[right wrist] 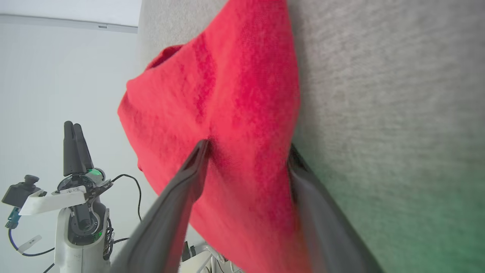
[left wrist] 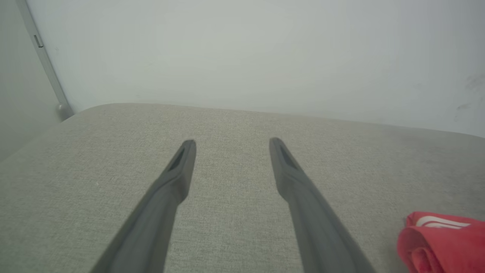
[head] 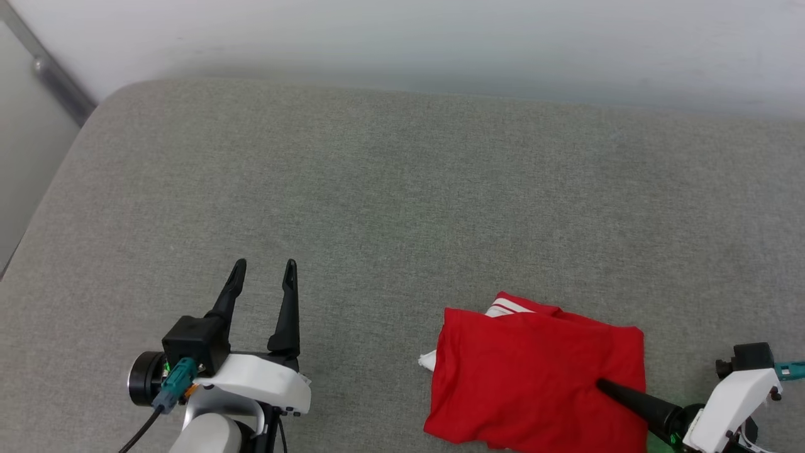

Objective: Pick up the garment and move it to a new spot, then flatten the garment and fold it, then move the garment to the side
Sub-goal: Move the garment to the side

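Garment (head: 534, 377): folded down to a compact red rectangle, flat on the grey padded surface (head: 402, 189), close to the near edge, right of centre. Striped white trim peeping out at the far edge, a scrap of white at the left edge (lettering hidden, presumably folded inside). Layered end a little puffy and rumpled in the left wrist view.

Right gripper (right wrist: 246, 155): jaws apart, straddling the garment's near right edge. One finger (right wrist: 182, 189) lying on top of the cloth, the other slipped between cloth and surface. Cloth between them, not yet pinched.

Left gripper (head: 264, 267): jaws open, empty, hovering over bare surface well left of the garment, fingers pointing away from the robot.

Progress, as judged: pick-up and relocation, flattening and folding apparently complete, given the tidy packet. Remaining: the last shift to the side. Probably the step in hand, judging by the straddle (closing on the edge, then dragging or carrying sideways). Alternatively, present spot already the final one; impossible to tell.
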### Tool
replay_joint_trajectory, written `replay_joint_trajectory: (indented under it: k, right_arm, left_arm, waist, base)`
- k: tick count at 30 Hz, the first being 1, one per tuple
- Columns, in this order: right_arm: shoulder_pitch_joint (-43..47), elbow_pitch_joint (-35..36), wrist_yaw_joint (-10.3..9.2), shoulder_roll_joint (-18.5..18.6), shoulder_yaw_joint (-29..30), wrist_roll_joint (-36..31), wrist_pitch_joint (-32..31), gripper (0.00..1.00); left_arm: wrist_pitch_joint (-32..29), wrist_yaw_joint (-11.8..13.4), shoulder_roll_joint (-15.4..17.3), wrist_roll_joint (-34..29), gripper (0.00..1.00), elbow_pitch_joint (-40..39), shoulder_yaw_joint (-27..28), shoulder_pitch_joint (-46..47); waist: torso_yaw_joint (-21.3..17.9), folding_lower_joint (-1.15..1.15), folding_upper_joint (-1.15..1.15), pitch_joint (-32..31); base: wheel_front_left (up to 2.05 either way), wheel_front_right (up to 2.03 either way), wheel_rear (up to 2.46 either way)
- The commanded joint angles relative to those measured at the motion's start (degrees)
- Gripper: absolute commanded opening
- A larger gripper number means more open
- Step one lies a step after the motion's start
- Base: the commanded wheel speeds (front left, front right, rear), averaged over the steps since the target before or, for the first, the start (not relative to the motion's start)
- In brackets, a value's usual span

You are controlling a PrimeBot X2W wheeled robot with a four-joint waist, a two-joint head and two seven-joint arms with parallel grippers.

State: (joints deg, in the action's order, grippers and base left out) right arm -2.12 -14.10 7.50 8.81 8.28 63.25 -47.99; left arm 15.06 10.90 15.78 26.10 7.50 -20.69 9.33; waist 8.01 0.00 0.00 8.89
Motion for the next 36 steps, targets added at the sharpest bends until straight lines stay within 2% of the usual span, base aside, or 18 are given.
replay_joint_trajectory:
  k: [1, 2, 8, 11, 13, 14, 15, 20, 23, 24, 28, 32, 36]
  right_arm:
    - [-0.51, -0.74, -0.02, 0.42, -0.64, 0.28, 0.40, 0.25]
    - [-0.70, -1.00, -0.02, 0.66, -1.07, 0.56, 0.68, 0.00]
    - [-1.30, 0.28, -0.01, 3.20, -5.07, 1.05, 3.54, 0.00]
    - [-1.43, 1.39, -0.01, 5.38, -8.06, -1.35, 5.92, 0.00]
    - [-1.67, 1.65, -0.02, 7.56, -10.61, -5.15, 8.01, 0.00]
    - [-3.16, 0.92, -0.01, 10.24, -13.80, -11.70, 11.43, 0.00]
    - [-4.04, 0.41, -0.02, 11.51, -14.74, -14.61, 12.64, 0.00]
    - [-7.90, -4.40, -0.02, 13.77, -15.65, -21.65, 15.82, 0.00]
    - [-11.19, -6.78, -0.02, 13.85, -16.52, -23.92, 17.34, 0.00]
    - [-13.74, -8.50, -0.02, 13.69, -17.32, -25.00, 18.04, 0.00]
    - [-20.08, -11.99, -0.03, 14.76, -18.05, -27.41, 21.03, 0.00]
    - [-26.21, -15.97, -0.02, 16.32, -16.45, -28.80, 24.78, 0.00]
    - [-31.82, -19.93, -0.03, 19.41, -12.15, -30.02, 28.96, 0.00]
  left_arm:
    - [0.13, -0.24, -0.11, -0.35, 1.00, 0.13, 0.27, 0.57]
    - [0.13, -0.33, -0.16, -0.57, 1.00, 0.24, 0.46, 0.59]
    - [0.14, -0.99, -0.33, -1.29, 1.00, 1.02, 0.97, -0.42]
    - [0.13, -1.27, -0.25, -1.43, 1.00, 1.33, 0.88, -0.79]
    - [0.13, -1.36, -0.19, -1.53, 1.00, 1.39, 0.85, -1.31]
    - [0.13, -1.55, -0.18, -1.50, 1.00, 1.03, 0.82, -1.78]
    - [0.13, -1.56, -0.20, -1.32, 1.00, 0.87, 0.95, -1.83]
    - [0.03, -1.92, -0.58, -1.70, 1.00, 0.91, 0.13, -0.28]
    - [0.02, -1.99, -0.63, -1.90, 1.00, 0.77, -0.09, 0.67]
    - [-0.03, -1.92, -0.38, -2.25, 1.00, 0.55, -0.19, 1.41]
    - [-0.64, -2.04, 0.43, -3.02, 1.00, -0.49, -0.41, 3.91]
    - [-2.44, -2.88, 1.53, -4.75, 1.00, -2.26, -1.60, 7.99]
    - [-4.37, -3.99, 2.36, -7.00, 1.00, -4.39, -3.33, 13.20]
  waist:
    - [0.40, 0.00, 0.00, 0.05]
    - [0.50, 0.00, 0.00, 0.03]
    - [-0.45, 0.00, 0.00, -1.70]
    - [-2.10, 0.00, 0.00, -3.11]
    - [-3.87, 0.00, 0.00, -4.07]
    - [-7.18, 0.00, 0.00, -4.63]
    - [-8.49, 0.00, 0.00, -4.59]
    - [-14.44, 0.00, 0.00, -3.16]
    - [-18.36, 0.00, 0.00, -1.45]
    - [-21.26, 0.00, 0.00, 0.09]
    - [-25.94, 0.00, 0.00, 4.05]
    - [-28.27, 0.00, 0.00, 9.52]
    - [-28.19, 0.00, 0.00, 15.13]
  base:
    - [0.00, 0.00, 0.00]
    - [0.00, 0.00, 0.00]
    - [0.00, 0.00, 0.00]
    - [0.00, 0.00, 0.00]
    - [0.00, 0.00, 0.00]
    - [0.00, 0.00, 0.00]
    - [0.00, 0.00, 0.00]
    - [0.00, 0.00, 0.00]
    - [0.00, 0.00, 0.00]
    - [0.00, 0.00, 0.00]
    - [0.00, 0.00, 0.00]
    - [0.00, 0.00, 0.00]
    - [0.00, 0.00, 0.00]
